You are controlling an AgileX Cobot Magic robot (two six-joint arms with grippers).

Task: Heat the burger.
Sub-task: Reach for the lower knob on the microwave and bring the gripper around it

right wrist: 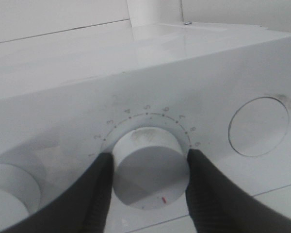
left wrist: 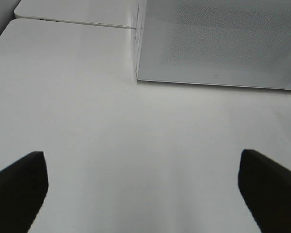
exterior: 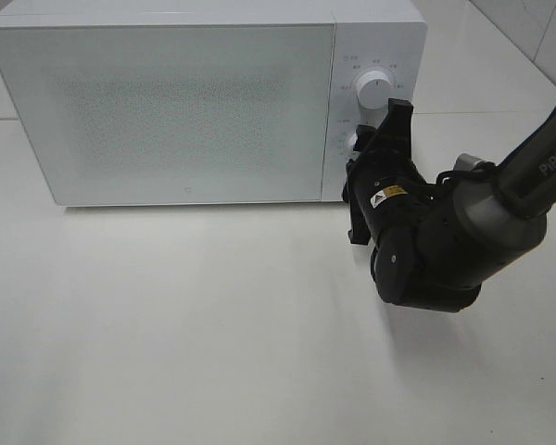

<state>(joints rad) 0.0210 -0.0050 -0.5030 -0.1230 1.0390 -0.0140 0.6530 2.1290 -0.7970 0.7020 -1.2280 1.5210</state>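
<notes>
The burger is hidden; the white microwave (exterior: 167,111) stands with its frosted door (exterior: 171,107) closed. My right gripper (exterior: 360,153) reaches the control panel at the microwave's right end. In the right wrist view the right gripper (right wrist: 150,155) is shut on the lower numbered knob (right wrist: 150,172), with one black finger (right wrist: 99,194) pressed against each side of it. A red mark shows on the knob's face. My left gripper (left wrist: 141,160) is open over bare tabletop in front of the microwave's left corner, holding nothing. It is outside the exterior high view.
A second knob (exterior: 374,91) sits above the gripped one, also visible at the frame edge (right wrist: 5,194). A round recess (right wrist: 258,126) lies beside the numbered dial. The white table (exterior: 213,334) stretches in front of the microwave. A tiled wall runs behind.
</notes>
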